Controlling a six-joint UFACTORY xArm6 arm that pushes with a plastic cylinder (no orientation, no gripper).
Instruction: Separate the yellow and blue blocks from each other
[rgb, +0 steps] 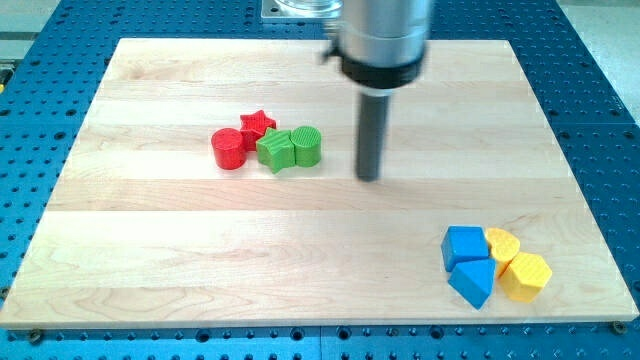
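Observation:
Two blue blocks and two yellow blocks sit packed together at the view's bottom right. A blue cube (464, 247) is at the cluster's upper left, with a blue wedge-like block (473, 281) just below it. A yellow block (502, 243) touches the cube's right side, and a yellow hexagonal block (526, 276) lies below and to its right. My tip (369, 177) rests on the board near the middle, well up and to the left of this cluster, touching no block.
A second cluster lies to the left of my tip: a red cylinder (228, 148), a red star (258, 124), a green star (276, 150) and a green cylinder (306, 146). The wooden board (150, 260) sits on a blue perforated table.

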